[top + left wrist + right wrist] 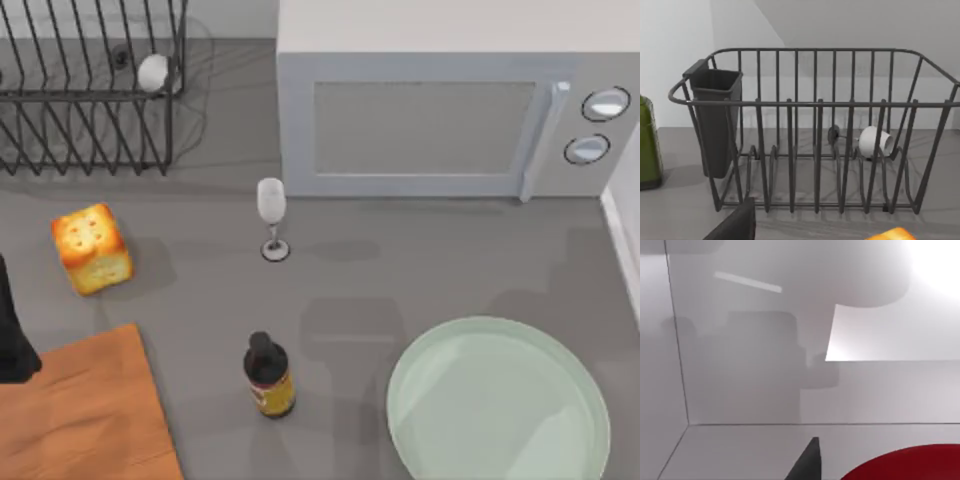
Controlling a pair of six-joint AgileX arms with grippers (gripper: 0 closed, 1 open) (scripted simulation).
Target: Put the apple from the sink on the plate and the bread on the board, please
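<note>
1. The bread (92,248) sits on the grey bench (400,270) at the top view's left side, just beyond the far edge of the board (85,415) and apart from it; a sliver of its top also shows in the left wrist view (892,234).
2. The board lies at the near left corner, with the left arm (12,335) dark at the left edge over it; I cannot tell whether the left end effector is apart or together.
3. The plate (500,400) lies at the near right, bare.
4. The apple (905,464) shows red in the right wrist view, low inside a white sink (740,390). One dark fingertip (807,462) of the right end effector stands just beside it; whether its fingers are apart or together I cannot tell.
5. A wine glass (271,215) stands upright before the microwave (450,100), and a dark bottle (268,375) stands between board and plate.
6. A wire dish rack (90,90) at the far left holds a white cup (152,72) on its side.
</note>
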